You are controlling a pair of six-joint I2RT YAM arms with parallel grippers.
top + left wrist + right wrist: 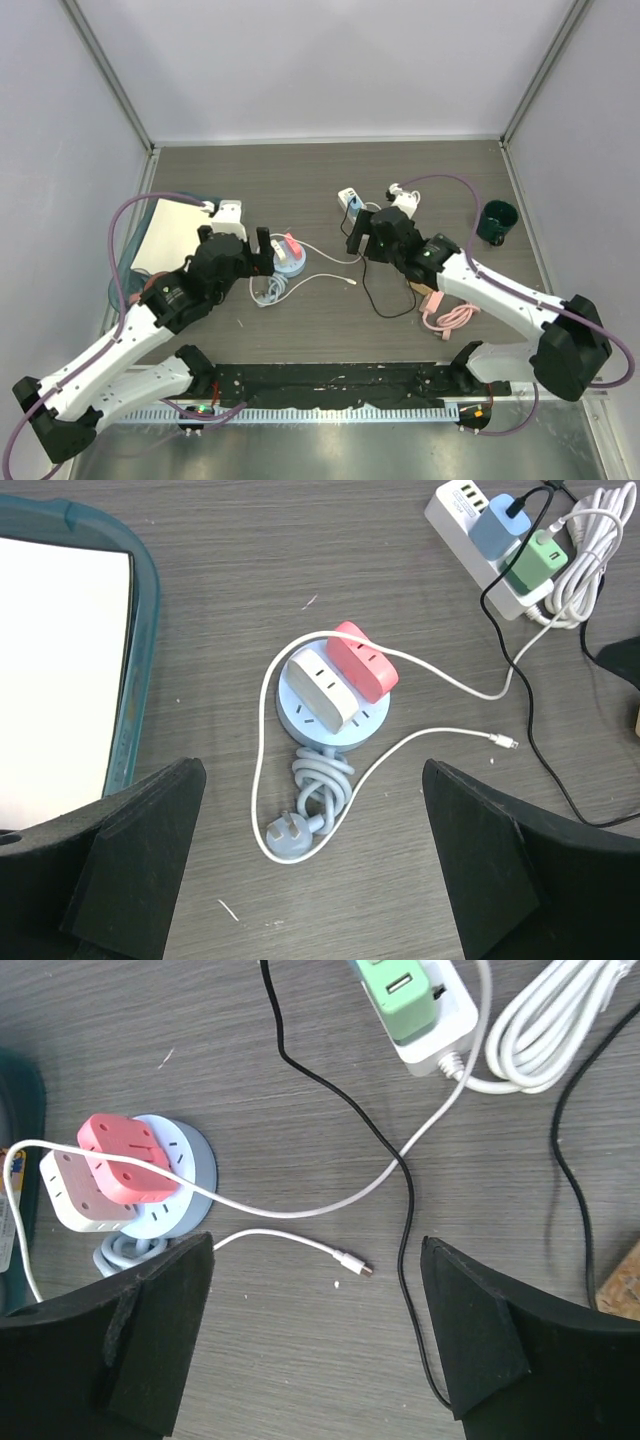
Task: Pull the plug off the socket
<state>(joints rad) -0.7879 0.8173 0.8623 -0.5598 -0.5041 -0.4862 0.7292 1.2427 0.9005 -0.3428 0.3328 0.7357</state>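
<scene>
Approach: left gripper, fingers spread, hovered above the round socket (red plug, white plug seated); right gripper gaped too. Next, probably: descend, pinch one.

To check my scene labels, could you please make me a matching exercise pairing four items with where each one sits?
Things:
1 red adapter
2 green charger
3 dark mug
4 pink cable

Places:
A plugged into the white power strip
B coiled by the right arm
C on the round blue socket
D standing alone, far right

Pairs: 1-C, 2-A, 3-D, 4-B
</scene>
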